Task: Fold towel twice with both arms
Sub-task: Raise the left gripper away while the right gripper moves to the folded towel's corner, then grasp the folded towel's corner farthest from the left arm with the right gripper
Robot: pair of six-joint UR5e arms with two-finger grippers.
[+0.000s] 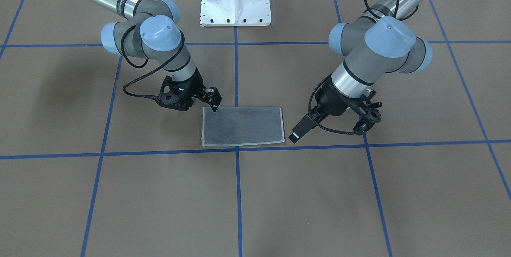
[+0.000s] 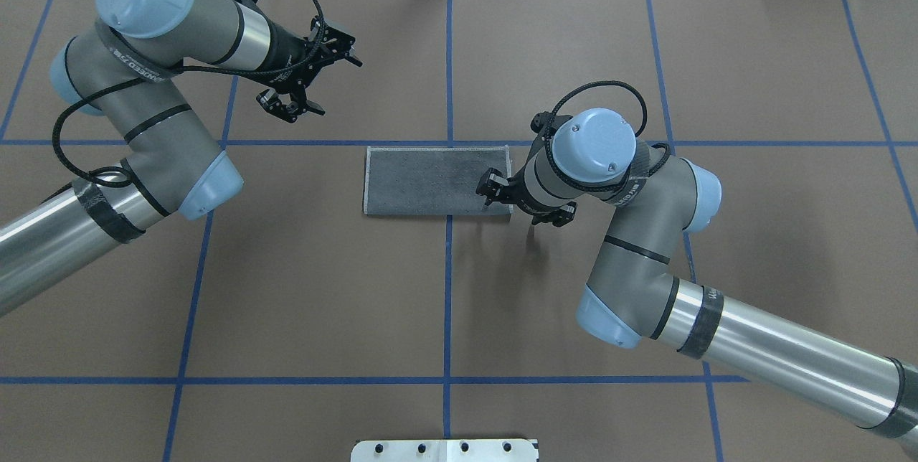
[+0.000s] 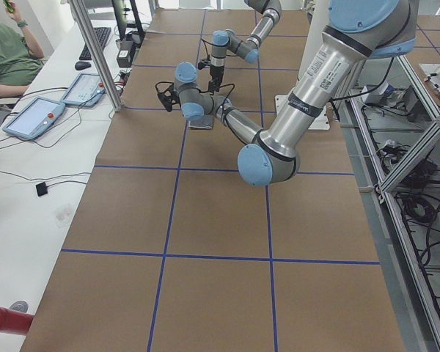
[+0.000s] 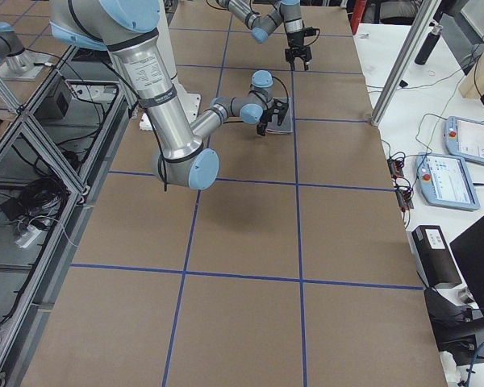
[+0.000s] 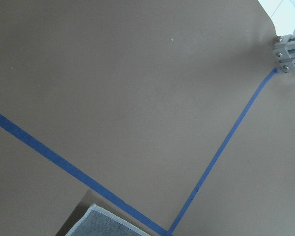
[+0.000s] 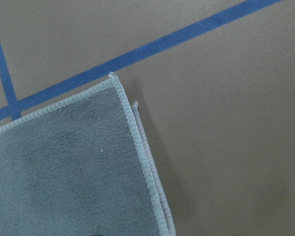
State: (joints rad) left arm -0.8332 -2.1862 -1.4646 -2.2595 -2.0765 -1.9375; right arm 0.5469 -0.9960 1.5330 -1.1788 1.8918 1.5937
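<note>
Lying flat in the middle of the overhead view, the towel (image 2: 430, 181) is a dark grey rectangle with pale stitching round it. Its upper edge runs just beside a horizontal blue tape line (image 2: 323, 143), and a vertical line passes under it. Look at the right wrist view: two stitched edges are stacked at the corner, the lower layer peeking out to the right, so it's doubled over once.

The right gripper (image 1: 214, 103) is right on it, tip down on the towel's upper-left corner in the front-facing view, with the arm coming in from the upper left. Its fingers are wide apart.

The left gripper (image 2: 330, 83) sits in the upper left of the overhead view, well apart from the towel and past that horizontal line, with its fingers spread wide and nothing between them. Its wrist camera catches only one towel corner at the bottom edge.

All around is the brown paper table (image 2: 323, 290), with the white pedestal base (image 1: 235, 1) at the top centre of the front-facing view.
</note>
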